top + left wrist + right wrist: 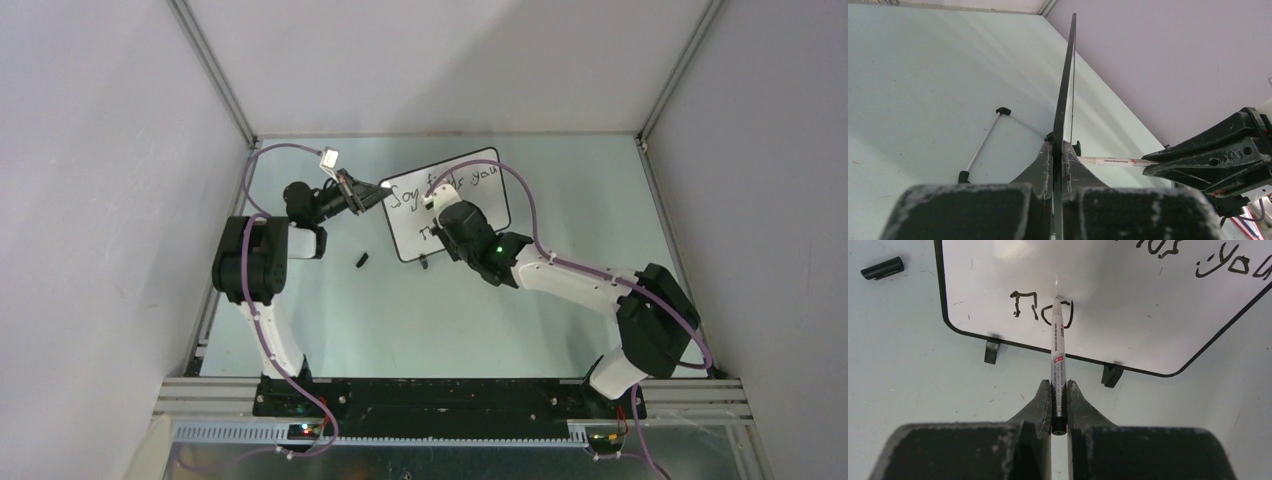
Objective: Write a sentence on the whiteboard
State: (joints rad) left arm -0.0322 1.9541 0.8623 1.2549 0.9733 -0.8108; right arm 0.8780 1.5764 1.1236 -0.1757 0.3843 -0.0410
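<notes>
Right wrist view: we list the sentence [1233, 265], black script on the whiteboard [1128, 310], standing on its feet on the table [923, 390]; marker pen [1058, 355], tip touching the board, clenched by the right gripper [1059, 390]; loose cap [882, 267] nearby.

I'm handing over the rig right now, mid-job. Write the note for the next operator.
Left gripper: shut on the whiteboard edge, steadying it.
Right gripper: shut on the marker pen, tip on the board.
The cap lies on the table, left of the board.
Done: first line of the sentence; second line just begun.
Left: finish the second line.
</notes>
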